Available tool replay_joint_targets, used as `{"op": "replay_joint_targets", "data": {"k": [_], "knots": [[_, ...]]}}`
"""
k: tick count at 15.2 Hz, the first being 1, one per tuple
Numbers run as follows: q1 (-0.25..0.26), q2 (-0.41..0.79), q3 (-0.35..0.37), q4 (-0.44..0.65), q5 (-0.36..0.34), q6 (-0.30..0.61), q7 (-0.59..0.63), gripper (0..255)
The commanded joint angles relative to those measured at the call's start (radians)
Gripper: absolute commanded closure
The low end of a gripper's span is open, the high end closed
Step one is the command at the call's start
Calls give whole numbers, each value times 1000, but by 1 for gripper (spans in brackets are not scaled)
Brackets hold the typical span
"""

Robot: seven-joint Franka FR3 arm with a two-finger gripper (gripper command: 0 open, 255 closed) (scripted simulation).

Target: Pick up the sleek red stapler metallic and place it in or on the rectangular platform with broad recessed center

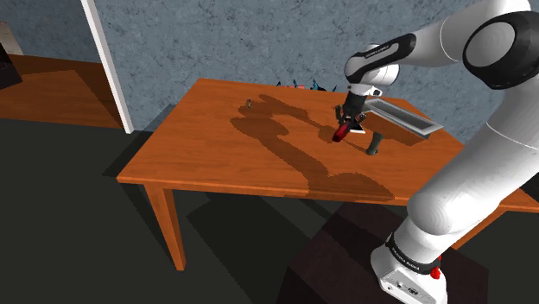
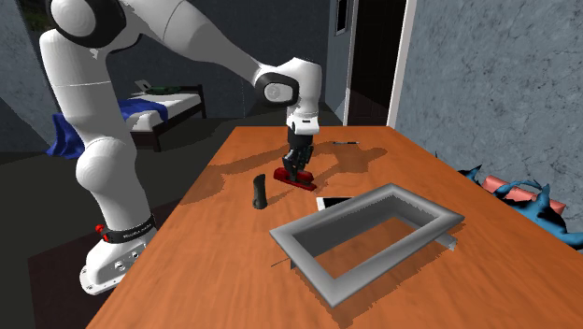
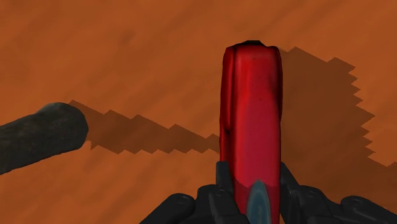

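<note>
The red stapler point(image 1: 343, 132) point(image 2: 299, 181) lies low on the wooden table point(image 1: 216, 147), just in front of the grey rectangular tray with a wide sunken middle point(image 1: 422, 127) point(image 2: 374, 271). My black gripper point(image 1: 348, 121) point(image 2: 297, 166) comes down on it from above. In the wrist view the fingers point(image 3: 222, 191) press against both sides of the stapler's near end point(image 3: 251, 121), so the gripper point(image 3: 251, 191) is shut on it. I cannot tell whether the stapler still touches the table.
A short dark cylinder point(image 1: 374, 144) point(image 2: 259, 192) point(image 3: 38, 137) stands close beside the stapler. A white phone with a dark screen point(image 2: 334, 202) lies against the tray. A small dark item point(image 1: 248, 104) sits farther off on the table, and blue and red cloth point(image 2: 523, 201) hangs past its edge.
</note>
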Motion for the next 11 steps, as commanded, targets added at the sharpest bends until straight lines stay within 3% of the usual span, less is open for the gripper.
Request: {"op": "replay_joint_targets", "data": {"k": [1, 11], "knots": [[0, -14, 0, 14, -5, -27, 5, 255], [0, -61, 3, 100, -23, -158, 25, 255]]}}
